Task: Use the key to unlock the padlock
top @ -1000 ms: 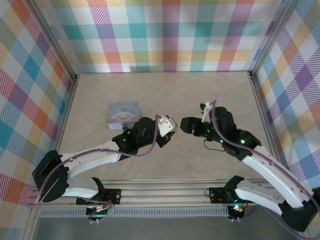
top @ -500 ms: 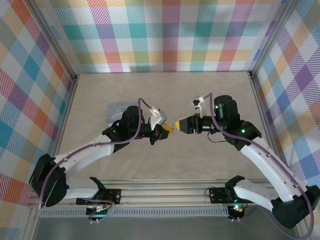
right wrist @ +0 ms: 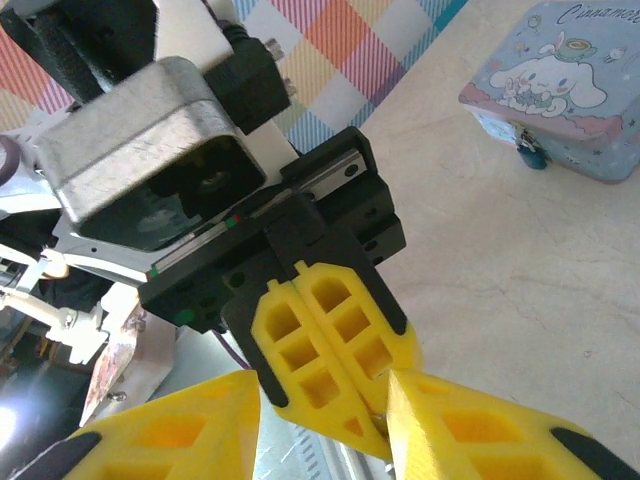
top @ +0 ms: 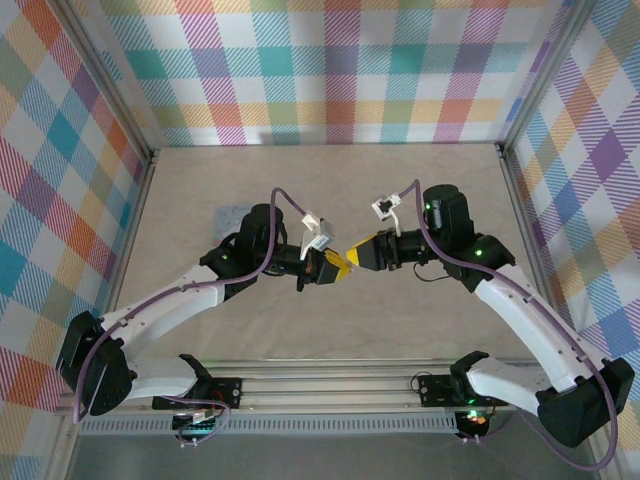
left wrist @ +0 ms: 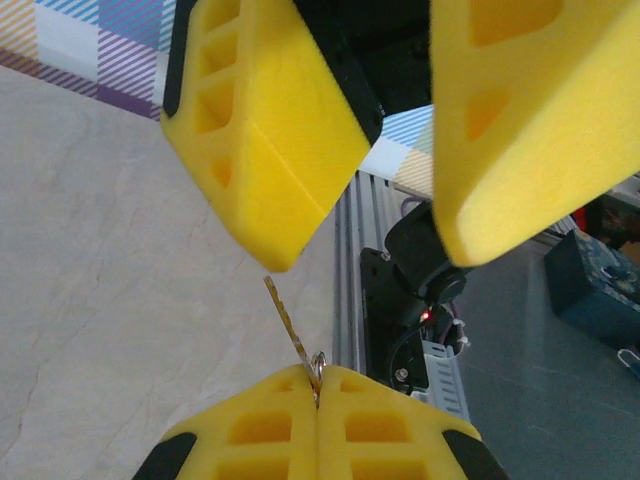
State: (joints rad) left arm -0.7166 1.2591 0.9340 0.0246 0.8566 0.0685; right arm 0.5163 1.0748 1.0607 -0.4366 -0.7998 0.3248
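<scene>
Wide bare room across far and right of pale wood-grain tabletop [top: 430, 185]. Blocked mid-table by yellow-fingered left gripper [top: 339, 264] and right gripper [top: 356, 250], tip to tip. Hemmed left by pale blue cartoon-printed rectangular tin [right wrist: 555, 100], partly under left arm [top: 190, 295].

The overhead camera is looking down from above and behind the arm bases, taking in the whole table [top: 420, 190] from afar, with the tin [top: 232, 214] sitting left of centre. The left wrist camera is peering at very close range past the left gripper [left wrist: 318, 380], its fingers pressed together on the key [left wrist: 290, 325]. It is facing away from the tin toward the right gripper [left wrist: 375, 262]. The right wrist camera, equally close, is facing back toward the tin. All three are sharing the spot right of the tin where the yellow fingertips are facing each other. The overhead and right wrist views are also sharing the tin.
</scene>
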